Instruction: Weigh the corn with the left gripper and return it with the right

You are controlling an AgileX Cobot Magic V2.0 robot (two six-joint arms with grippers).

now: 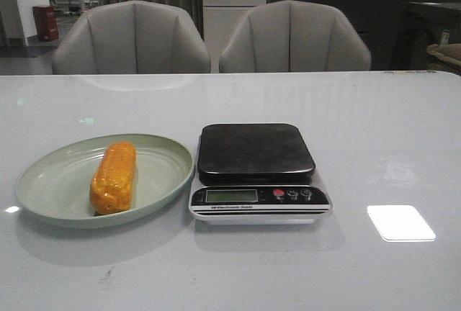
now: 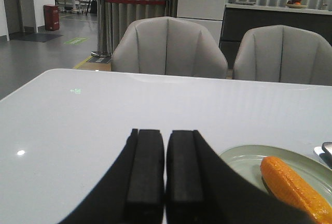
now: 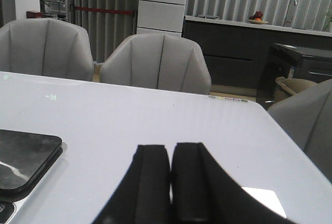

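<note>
The corn (image 1: 114,177), a stubby orange-yellow cob, lies on a pale green plate (image 1: 50,185) at the table's front left. It also shows in the left wrist view (image 2: 293,185), beside my left gripper (image 2: 165,133), which is shut and empty, back from the plate (image 2: 244,162). A digital kitchen scale (image 1: 256,170) with a dark bare platform stands right of the plate. My right gripper (image 3: 171,148) is shut and empty, with the scale's platform (image 3: 23,156) off to its side. Neither gripper shows in the front view.
Two grey chairs (image 1: 133,37) (image 1: 294,36) stand behind the table's far edge. A bright light reflection (image 1: 400,222) lies on the white table (image 1: 374,124) right of the scale. A third chair (image 3: 306,125) is beside the table's right edge.
</note>
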